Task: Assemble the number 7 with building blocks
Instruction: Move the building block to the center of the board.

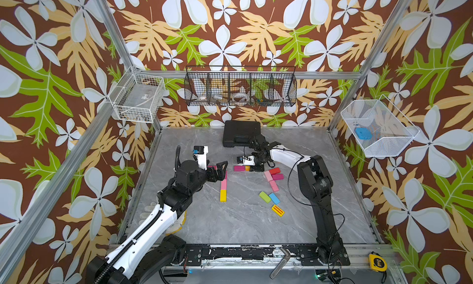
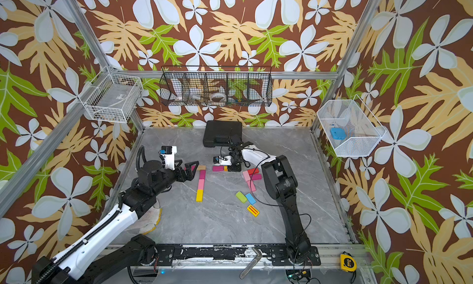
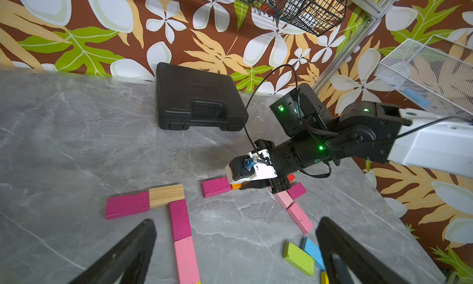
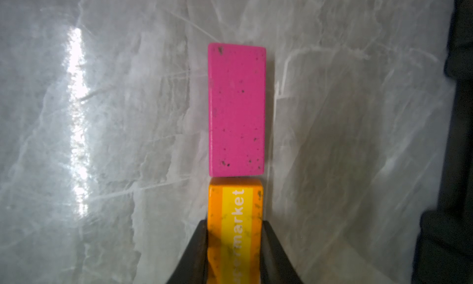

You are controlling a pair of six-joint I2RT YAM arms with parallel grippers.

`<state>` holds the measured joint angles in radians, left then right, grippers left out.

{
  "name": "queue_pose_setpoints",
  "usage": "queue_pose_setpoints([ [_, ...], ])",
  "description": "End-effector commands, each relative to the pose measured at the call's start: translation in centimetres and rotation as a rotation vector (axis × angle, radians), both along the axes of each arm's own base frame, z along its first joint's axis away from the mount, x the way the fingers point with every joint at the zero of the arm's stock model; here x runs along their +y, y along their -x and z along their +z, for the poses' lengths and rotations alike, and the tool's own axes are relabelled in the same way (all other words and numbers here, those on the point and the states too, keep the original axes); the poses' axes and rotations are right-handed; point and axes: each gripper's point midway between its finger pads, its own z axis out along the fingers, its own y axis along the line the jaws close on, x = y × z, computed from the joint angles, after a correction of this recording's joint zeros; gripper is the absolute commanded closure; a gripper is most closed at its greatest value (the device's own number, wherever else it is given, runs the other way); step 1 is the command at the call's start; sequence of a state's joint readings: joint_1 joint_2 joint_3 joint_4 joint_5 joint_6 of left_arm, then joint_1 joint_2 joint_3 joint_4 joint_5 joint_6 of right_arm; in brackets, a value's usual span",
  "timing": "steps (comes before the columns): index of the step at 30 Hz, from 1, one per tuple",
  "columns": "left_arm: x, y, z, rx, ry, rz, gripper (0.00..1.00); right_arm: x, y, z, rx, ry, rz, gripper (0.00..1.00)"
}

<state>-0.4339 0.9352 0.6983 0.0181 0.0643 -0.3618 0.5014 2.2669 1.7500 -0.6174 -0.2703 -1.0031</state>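
My right gripper (image 4: 234, 222) is shut on an orange block with a yellow stripe (image 4: 235, 206), low on the table. That block's end touches a loose magenta block (image 4: 236, 108), also seen in a top view (image 1: 238, 168). To their left lies an L of blocks: a magenta block (image 3: 127, 204), a plain wood block (image 3: 166, 195), then a column of magenta (image 3: 180, 220), pink (image 1: 223, 184) and yellow (image 1: 223, 195). My left gripper (image 3: 236, 222) hovers open over the column's top, holding nothing. Loose pink, red and magenta blocks (image 1: 273, 176), green (image 1: 265, 197), blue (image 1: 274, 198) and a yellow red-striped block (image 1: 278, 210) lie to the right.
A big black plastic case (image 1: 240, 133) lies at the back, just behind the right wrist. Wire baskets (image 1: 240, 87) hang on the walls. A white cloth (image 1: 176, 224) lies under the left arm. A tape measure (image 1: 377, 262) and a metal tool (image 1: 280, 262) rest on the front rail.
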Motion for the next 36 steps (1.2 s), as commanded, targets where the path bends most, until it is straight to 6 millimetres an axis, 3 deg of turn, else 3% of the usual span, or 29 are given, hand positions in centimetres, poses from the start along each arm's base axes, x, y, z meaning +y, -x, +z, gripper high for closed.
queue_pose_setpoints([
  [1, 0.03, -0.06, 0.35, -0.018, -0.001, 0.001, 0.00, -1.43, 2.94, -2.15, 0.125, 0.087, -0.007, 0.72],
  [36, 0.15, 0.15, 0.34, -0.022, 0.004, 0.003, 0.00, -0.81, 2.69, -2.35, 0.138, 0.090, -0.034, 0.68],
])
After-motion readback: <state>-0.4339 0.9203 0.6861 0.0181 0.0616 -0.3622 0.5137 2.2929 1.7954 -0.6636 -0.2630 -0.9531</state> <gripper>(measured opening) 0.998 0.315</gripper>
